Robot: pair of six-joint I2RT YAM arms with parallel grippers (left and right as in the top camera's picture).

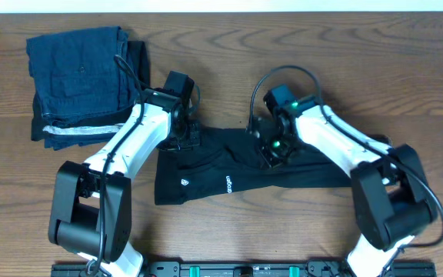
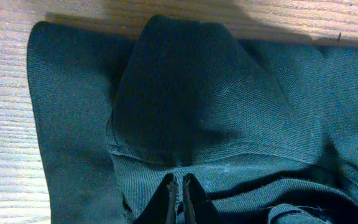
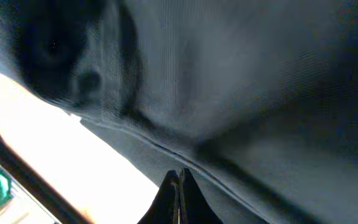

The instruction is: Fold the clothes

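Note:
The clothes, a black T-shirt (image 1: 237, 165), lie as a wide band across the middle of the table, with small white logo marks (image 1: 184, 183) facing up. My left gripper (image 1: 187, 140) is at the shirt's upper left edge. In the left wrist view its tips (image 2: 179, 179) are pinched together in the fabric, and the T-shirt (image 2: 197, 93) humps up just ahead of them. My right gripper (image 1: 274, 150) is over the middle of the shirt. In the right wrist view it (image 3: 178, 172) is shut on the hem, with the T-shirt (image 3: 241, 93) stretched above the bright table.
A stack of dark blue folded garments (image 1: 79, 77) with a white-striped edge sits at the back left, close to my left arm. The wooden table (image 1: 406, 77) shows bare to the right and behind the shirt. A black rail (image 1: 229, 269) runs along the front edge.

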